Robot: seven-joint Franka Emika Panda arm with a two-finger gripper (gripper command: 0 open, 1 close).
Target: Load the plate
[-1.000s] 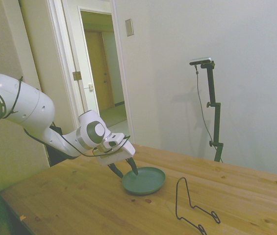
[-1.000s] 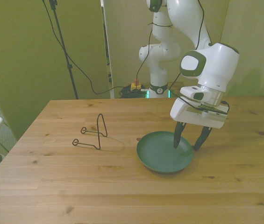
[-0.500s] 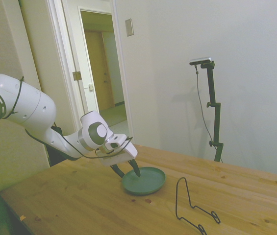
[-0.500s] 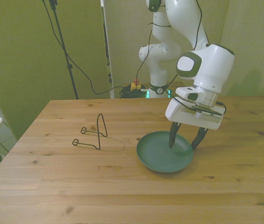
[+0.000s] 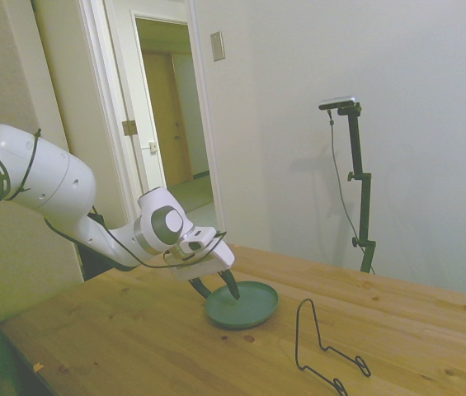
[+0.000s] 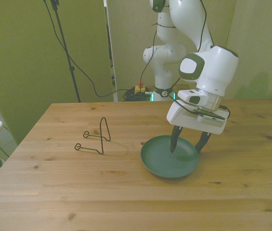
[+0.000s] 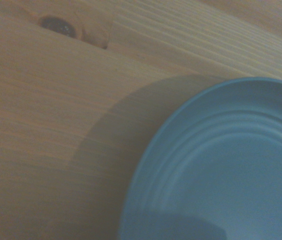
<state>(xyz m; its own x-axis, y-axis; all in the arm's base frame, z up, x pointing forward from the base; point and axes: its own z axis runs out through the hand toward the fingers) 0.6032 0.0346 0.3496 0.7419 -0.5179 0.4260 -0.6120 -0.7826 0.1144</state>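
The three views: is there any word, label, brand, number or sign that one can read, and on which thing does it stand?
There is no text that can be read.
The plate, the wire rack and the table bear no writing.
The wall plate beside the doorway in the side view is blank.
Any marks on the arm and gripper are too small to read.

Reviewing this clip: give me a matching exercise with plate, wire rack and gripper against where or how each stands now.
Things:
1. plate
2. wire rack
3. gripper

States:
A. stands bare toward the front view's left
B. open, fingers straddling a rim
C. lies flat on the table, nothing in it

Pairs: 1-C, 2-A, 3-B
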